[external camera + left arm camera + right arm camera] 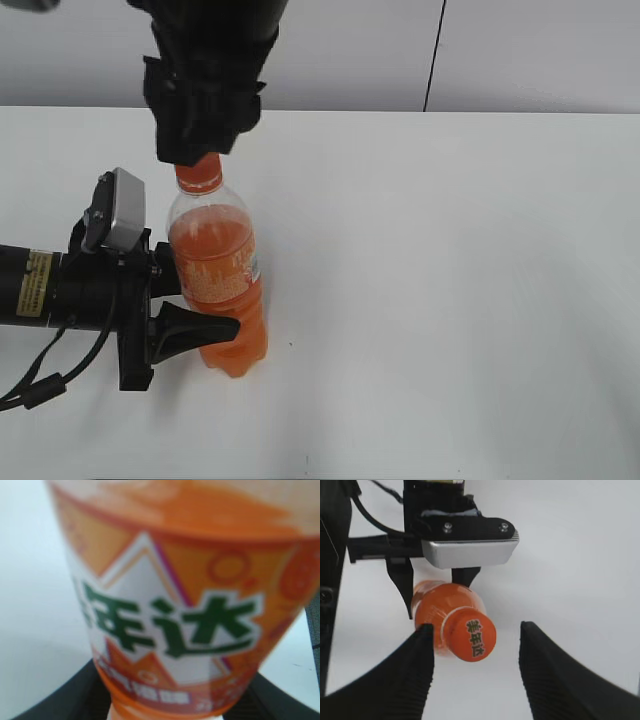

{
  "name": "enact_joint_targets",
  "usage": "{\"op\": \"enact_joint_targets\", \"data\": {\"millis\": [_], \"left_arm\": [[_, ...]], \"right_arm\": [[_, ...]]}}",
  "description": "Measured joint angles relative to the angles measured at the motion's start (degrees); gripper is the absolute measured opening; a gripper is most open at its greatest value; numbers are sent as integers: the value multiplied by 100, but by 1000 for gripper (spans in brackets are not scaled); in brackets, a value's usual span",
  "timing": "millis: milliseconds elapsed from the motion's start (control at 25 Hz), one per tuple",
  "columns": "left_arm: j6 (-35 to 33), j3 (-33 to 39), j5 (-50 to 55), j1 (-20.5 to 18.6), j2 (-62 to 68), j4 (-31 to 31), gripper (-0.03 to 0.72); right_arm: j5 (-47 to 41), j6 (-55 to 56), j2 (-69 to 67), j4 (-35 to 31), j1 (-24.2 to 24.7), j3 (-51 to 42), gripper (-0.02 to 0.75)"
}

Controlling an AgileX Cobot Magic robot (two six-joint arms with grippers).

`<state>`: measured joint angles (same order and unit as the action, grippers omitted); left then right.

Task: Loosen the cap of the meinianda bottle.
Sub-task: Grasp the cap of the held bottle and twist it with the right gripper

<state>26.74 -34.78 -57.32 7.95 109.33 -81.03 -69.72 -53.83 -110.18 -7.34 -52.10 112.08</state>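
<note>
The meinianda bottle [215, 280] stands upright on the white table [450, 300], holding orange drink. My left gripper [205, 305] is shut on its lower body from the left. In the left wrist view the label [170, 605] fills the frame, with the black fingers [65, 700] pressed against both sides of it. My right gripper [200, 150] hangs straight above the bottle and covers the top of the orange cap [200, 172]. In the right wrist view the cap [474, 639] sits between the open gripper [476, 630], near the left finger [405, 670], with a wide gap to the right finger.
The left arm [60, 285] lies low along the table at the left, with its silver wrist camera [125, 210] on top. A grey wall [500, 50] runs behind the table's far edge.
</note>
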Motion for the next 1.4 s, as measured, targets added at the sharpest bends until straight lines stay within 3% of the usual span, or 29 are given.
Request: {"op": "enact_joint_targets", "data": {"millis": [280,400,760,1400], "left_arm": [[0,0,0,0,0,0,381],[0,0,0,0,0,0,381],[0,0,0,0,0,-11,381],[0,0,0,0,0,-16,381]], "right_arm": [[0,4201,52,145,0,0,451],[0,5473,52,312,0,0,450],[0,6182,44,260,0,0,450],[-2,6259,-237,242,0,-12,449]]}}
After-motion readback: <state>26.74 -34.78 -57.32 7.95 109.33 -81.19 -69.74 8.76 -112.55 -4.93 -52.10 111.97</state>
